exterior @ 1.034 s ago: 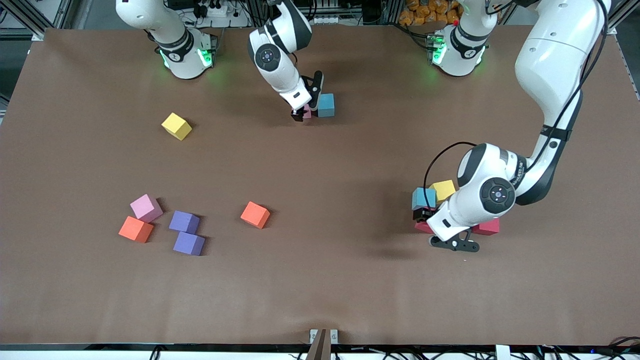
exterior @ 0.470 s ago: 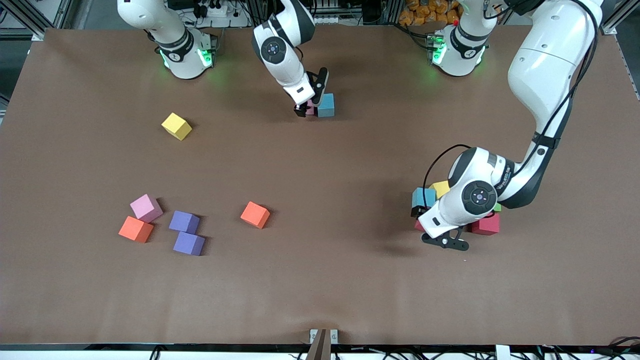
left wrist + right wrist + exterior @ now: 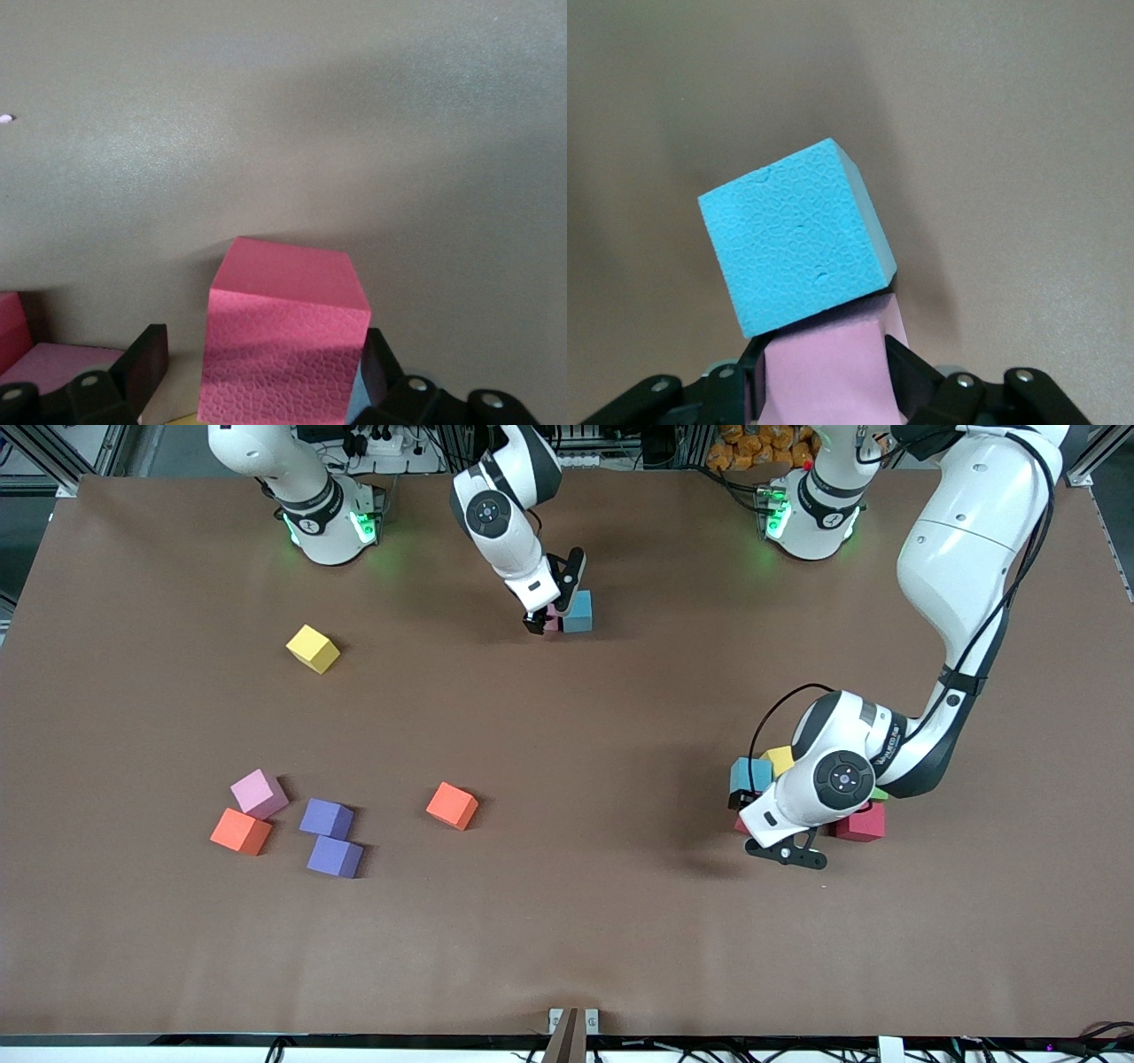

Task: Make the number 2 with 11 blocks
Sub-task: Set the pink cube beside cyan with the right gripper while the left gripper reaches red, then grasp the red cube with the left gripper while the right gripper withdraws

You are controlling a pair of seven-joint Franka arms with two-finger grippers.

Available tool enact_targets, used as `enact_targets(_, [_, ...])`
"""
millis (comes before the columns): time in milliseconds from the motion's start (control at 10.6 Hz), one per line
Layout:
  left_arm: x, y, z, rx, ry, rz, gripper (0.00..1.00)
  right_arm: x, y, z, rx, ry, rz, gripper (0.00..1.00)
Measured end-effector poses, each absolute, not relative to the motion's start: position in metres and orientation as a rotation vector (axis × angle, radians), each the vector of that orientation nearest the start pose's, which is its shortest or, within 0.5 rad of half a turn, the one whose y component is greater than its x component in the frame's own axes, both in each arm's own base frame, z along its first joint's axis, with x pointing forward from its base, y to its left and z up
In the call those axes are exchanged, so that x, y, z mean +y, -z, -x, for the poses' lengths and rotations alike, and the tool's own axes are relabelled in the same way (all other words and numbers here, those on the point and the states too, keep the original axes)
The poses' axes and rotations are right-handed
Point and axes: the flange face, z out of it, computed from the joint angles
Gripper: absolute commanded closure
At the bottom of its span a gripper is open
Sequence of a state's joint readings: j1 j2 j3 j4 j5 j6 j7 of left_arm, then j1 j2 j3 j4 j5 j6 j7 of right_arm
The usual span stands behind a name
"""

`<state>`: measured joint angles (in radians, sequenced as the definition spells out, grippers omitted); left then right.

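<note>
The right tool (image 3: pixel 542 622), top centre, clamps a pink block (image 3: pixel 824 367); set it flush beside the blue block (image 3: pixel 578 611). The left tool (image 3: pixel 742 815), fingers apart, brackets a red block (image 3: pixel 283 345).

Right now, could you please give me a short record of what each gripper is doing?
Right gripper: jaws shut on a pink block, which is touching a blue block
Left gripper: jaws open astride a red block, one finger clear of it
Yellow block: lying alone, toward the right arm's end
</note>
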<state>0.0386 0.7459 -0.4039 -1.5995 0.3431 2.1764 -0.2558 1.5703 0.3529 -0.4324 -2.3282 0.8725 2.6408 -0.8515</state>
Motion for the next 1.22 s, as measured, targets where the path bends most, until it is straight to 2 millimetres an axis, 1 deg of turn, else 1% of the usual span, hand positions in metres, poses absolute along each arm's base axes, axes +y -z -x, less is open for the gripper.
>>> enact_targets(282, [-0.199,-0.211,-0.654,0.368,-0.141,3.092,0.72,0.456,-0.199,-0.240,-1.654,0.006,2.343,1.00])
enact_targets(376, [-0.199,-0.211,-0.655,0.367,-0.139,3.092,0.74,0.457,-0.199,-0.240,-1.653,0.009,2.346,1.00])
enact_targets(470, [-0.197,-0.213,-0.657,0.361,-0.133,3.094,0.74,0.458,-0.198,-0.240,-1.653,0.011,2.347,0.93])
enact_targets(564, [-0.191,-0.215,-0.660,0.346,-0.122,3.099,0.74,0.458,-0.198,-0.240,-1.652,0.011,2.348,0.53])
enact_targets(658, [-0.179,-0.221,-0.667,0.334,-0.103,3.103,0.76,0.458,-0.198,-0.240,-1.649,0.011,2.350,0.01])
enact_targets(846, [-0.152,-0.238,-0.679,0.321,-0.059,3.111,0.76,0.458,-0.198,-0.242,-1.646,0.017,2.355,0.00])
enact_targets(940, [-0.148,-0.250,-0.682,0.309,-0.041,3.115,0.76,0.458,-0.196,-0.244,-1.647,0.020,2.363,0.00])
enact_targets(1034, [-0.151,-0.263,-0.684,0.301,-0.051,3.121,0.76,0.456,-0.193,-0.246,-1.648,0.020,2.369,0.00])
enact_targets(1222, [-0.161,-0.294,-0.684,0.277,-0.085,3.152,0.76,0.458,-0.196,-0.249,-1.650,0.030,2.365,0.00])
